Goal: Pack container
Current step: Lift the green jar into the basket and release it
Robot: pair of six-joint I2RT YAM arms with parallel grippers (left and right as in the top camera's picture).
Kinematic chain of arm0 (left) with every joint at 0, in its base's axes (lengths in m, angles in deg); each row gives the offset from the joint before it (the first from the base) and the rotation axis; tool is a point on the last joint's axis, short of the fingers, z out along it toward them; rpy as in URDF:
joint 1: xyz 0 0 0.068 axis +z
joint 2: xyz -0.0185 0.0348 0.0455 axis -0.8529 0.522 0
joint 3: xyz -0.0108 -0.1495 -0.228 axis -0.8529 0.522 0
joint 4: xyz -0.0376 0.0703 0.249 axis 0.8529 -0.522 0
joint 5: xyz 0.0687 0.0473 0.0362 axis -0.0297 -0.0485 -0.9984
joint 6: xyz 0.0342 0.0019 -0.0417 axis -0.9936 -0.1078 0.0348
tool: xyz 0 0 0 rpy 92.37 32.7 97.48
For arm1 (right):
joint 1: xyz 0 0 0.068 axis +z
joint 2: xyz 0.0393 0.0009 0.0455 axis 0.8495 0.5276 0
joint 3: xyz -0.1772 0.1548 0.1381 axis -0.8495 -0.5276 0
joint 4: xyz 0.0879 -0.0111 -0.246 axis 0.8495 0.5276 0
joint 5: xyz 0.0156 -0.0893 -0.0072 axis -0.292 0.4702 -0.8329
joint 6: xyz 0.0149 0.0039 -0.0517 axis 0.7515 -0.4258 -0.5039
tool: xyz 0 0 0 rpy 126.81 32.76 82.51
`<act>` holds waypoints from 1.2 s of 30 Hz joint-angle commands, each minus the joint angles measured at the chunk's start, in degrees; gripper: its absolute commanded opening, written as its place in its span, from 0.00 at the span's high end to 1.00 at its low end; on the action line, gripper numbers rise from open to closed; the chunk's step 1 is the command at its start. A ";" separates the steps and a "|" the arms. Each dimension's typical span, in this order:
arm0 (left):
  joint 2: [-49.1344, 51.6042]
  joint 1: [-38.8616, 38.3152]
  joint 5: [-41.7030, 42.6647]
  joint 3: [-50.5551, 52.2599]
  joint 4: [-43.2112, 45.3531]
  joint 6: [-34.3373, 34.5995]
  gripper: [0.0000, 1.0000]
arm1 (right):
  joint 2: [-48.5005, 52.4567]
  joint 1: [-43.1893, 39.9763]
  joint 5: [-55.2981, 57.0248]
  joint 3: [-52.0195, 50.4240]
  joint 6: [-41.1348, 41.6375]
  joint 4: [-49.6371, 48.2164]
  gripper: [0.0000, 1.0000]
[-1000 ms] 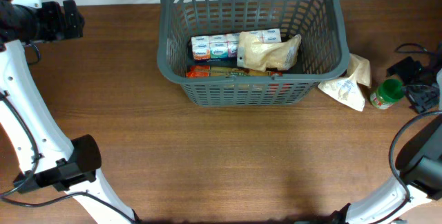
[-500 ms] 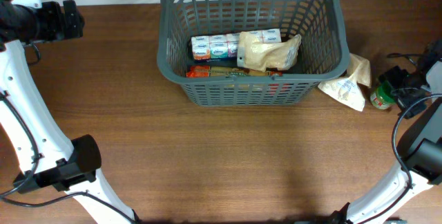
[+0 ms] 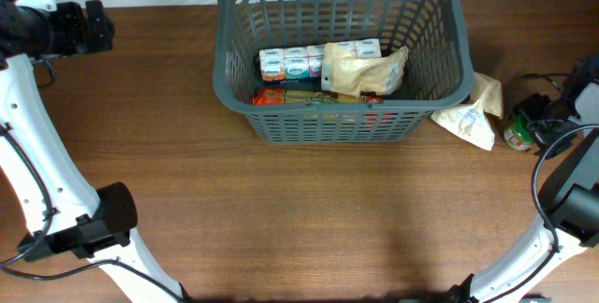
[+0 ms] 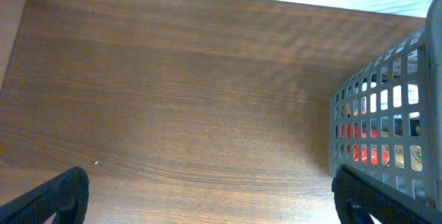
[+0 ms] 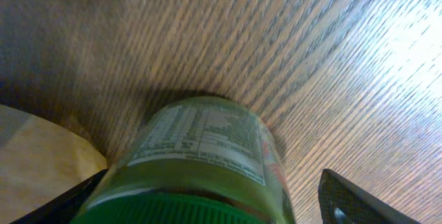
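Overhead, right arm bends low over the tabletop, right gripper spread wide astride the jar; left gripper gapes empty.

There are one grey basket, one green-lidded jar, two pale crinkled bags and two robot arms.

Wooden table bearing an upright green-lidded jar, printed label showing, just beside a crumpled cream bag. Further left, a row of small white cartons touches a beige packet. An orange-red packet lies nearer the camera.
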 commanded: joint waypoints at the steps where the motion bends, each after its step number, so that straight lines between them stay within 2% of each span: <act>1: -0.48 0.15 -0.17 0.22 -0.04 0.52 0.01 | 2.14 0.37 0.37 -0.37 0.42 0.76 0.19; 2: -0.48 0.15 -0.17 0.22 -0.04 0.52 0.01 | 2.16 0.37 0.35 -0.37 0.42 0.96 0.23; 5: -0.48 0.15 -0.17 0.22 -0.04 0.52 0.01 | 2.12 0.35 -1.86 -0.33 -2.25 1.49 0.24; 7: -0.48 0.15 -0.17 0.22 -0.04 0.52 0.01 | 1.95 0.35 -2.73 -0.09 -3.50 2.54 0.36; 9: -0.48 0.15 -0.17 0.22 -0.04 0.52 0.01 | 0.81 0.35 -2.86 0.72 -3.48 4.44 0.53; 11: -0.48 0.15 -0.17 0.22 -0.04 0.50 0.01 | -1.20 0.37 -2.89 2.67 -3.50 6.64 0.61; 15: -0.48 0.15 -0.17 0.22 -0.04 0.50 0.01 | -9.29 0.72 -2.84 9.68 -4.24 10.91 0.66; 20: -0.48 0.15 -0.17 0.22 -0.04 0.52 0.01 | -19.04 3.98 -4.33 18.29 -7.98 13.35 0.68; 22: -0.48 0.15 -0.17 0.22 -0.04 0.52 0.01 | -23.37 7.26 -5.97 22.58 -10.73 13.29 0.72; 24: -0.48 0.15 -0.17 0.22 -0.04 0.52 0.01 | -26.84 12.24 -8.15 26.80 -14.14 11.78 0.71; 28: -0.48 0.15 -0.17 0.22 -0.04 0.52 0.01 | -28.85 24.74 -12.04 30.16 -18.84 9.70 0.73; 31: -0.48 0.15 -0.17 0.22 -0.04 0.50 0.01 | -27.04 34.73 -12.50 30.14 -23.12 9.88 0.76; 36: -0.48 0.15 -0.17 0.22 -0.04 0.52 0.01 | -18.53 46.36 -12.50 30.14 -24.11 10.38 0.82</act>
